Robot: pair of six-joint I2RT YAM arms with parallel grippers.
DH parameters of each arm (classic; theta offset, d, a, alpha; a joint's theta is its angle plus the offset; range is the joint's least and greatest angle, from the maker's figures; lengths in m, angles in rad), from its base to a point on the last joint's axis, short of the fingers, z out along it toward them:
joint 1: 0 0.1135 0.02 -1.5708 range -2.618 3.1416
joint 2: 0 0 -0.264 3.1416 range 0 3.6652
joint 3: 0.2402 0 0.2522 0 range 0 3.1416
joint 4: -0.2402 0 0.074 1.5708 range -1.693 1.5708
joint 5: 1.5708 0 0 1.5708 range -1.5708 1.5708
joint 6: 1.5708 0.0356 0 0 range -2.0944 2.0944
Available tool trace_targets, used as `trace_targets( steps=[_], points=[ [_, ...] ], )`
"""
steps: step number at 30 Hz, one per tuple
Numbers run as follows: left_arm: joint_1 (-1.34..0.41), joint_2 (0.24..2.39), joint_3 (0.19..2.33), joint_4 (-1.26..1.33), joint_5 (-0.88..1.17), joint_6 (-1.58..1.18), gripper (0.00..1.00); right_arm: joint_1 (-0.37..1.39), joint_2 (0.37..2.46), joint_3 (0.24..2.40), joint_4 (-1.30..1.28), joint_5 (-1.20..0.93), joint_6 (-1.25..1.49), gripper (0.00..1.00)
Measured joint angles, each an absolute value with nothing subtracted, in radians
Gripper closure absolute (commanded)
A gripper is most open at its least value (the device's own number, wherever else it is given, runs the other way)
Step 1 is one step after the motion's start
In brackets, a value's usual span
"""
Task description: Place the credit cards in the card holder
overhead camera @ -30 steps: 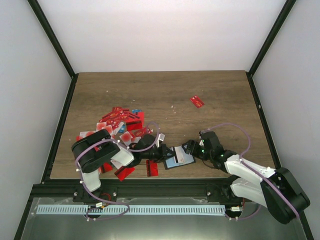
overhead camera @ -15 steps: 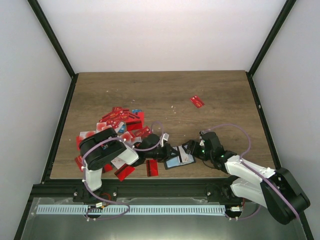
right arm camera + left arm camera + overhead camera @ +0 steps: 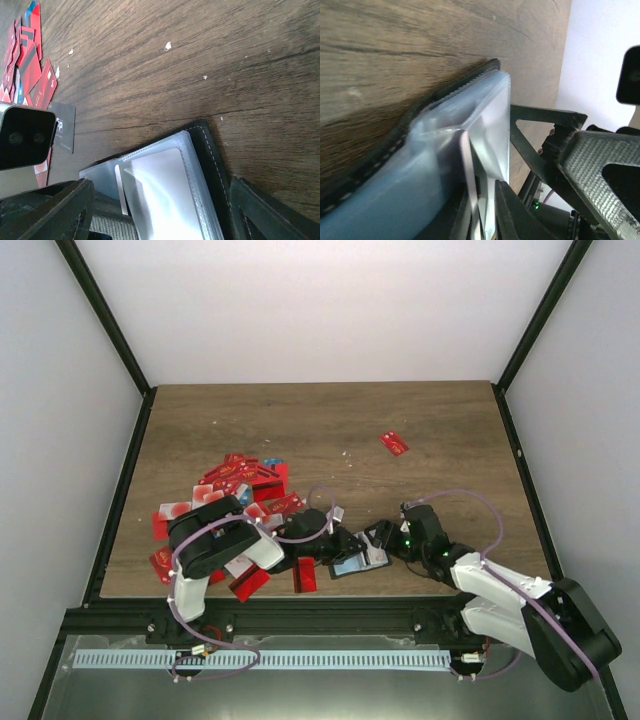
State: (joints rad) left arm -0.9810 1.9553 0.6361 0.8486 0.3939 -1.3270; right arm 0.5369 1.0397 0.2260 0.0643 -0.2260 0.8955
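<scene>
The black card holder (image 3: 362,562) lies open near the table's front edge, its clear sleeves (image 3: 435,150) facing up. A pale credit card (image 3: 160,190) sits in a sleeve, its thin edge (image 3: 467,170) sticking out between the jaws of my left gripper (image 3: 345,545). Those jaws stand close about the edge; whether they press it is unclear. My right gripper (image 3: 383,537) stands wide at the holder's right side, one finger (image 3: 270,210) against the black cover (image 3: 212,150). Many red credit cards (image 3: 240,485) lie heaped at the left.
One red card (image 3: 394,443) lies alone toward the back right. Two more red cards (image 3: 304,576) (image 3: 248,585) rest by the front edge. A thin black card (image 3: 64,127) lies left of the holder. Dark frame posts border the table.
My left arm has slid right toward the holder, carrying the card deeper into the sleeve. The right arm has stayed put.
</scene>
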Motion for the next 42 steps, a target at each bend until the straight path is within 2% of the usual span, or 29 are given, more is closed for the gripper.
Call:
trace_targets(
  steps=[5, 12, 21, 30, 36, 42],
  points=[
    [-0.987, 1.926, 0.640, 0.805, 0.374, -1.314, 0.59, 0.537, 1.019, 0.226, 0.036, -0.224, 0.904, 0.23],
    [-0.998, 1.801, 0.644, 0.588, 0.303, -1.247, 0.36, 0.538, 0.984, 0.244, -0.052, -0.215, 0.902, 0.20],
    [-1.001, 1.619, 0.635, 0.336, 0.239, -1.170, 0.12, 0.539, 0.982, 0.309, -0.179, -0.184, 0.855, 0.18],
    [-1.001, 1.254, 0.632, -0.072, 0.014, -1.084, 0.09, 0.588, 1.058, 0.451, -0.159, -0.297, 0.735, 0.18],
    [-0.994, 0.997, 0.584, -0.408, -0.181, -1.117, 0.11, 0.812, 1.215, 0.609, -0.046, -0.389, 0.669, 0.21],
    [-0.985, 0.809, 0.554, -0.726, -0.270, -1.195, 0.14, 1.007, 1.450, 0.768, 0.074, -0.508, 0.599, 0.32]
  ],
)
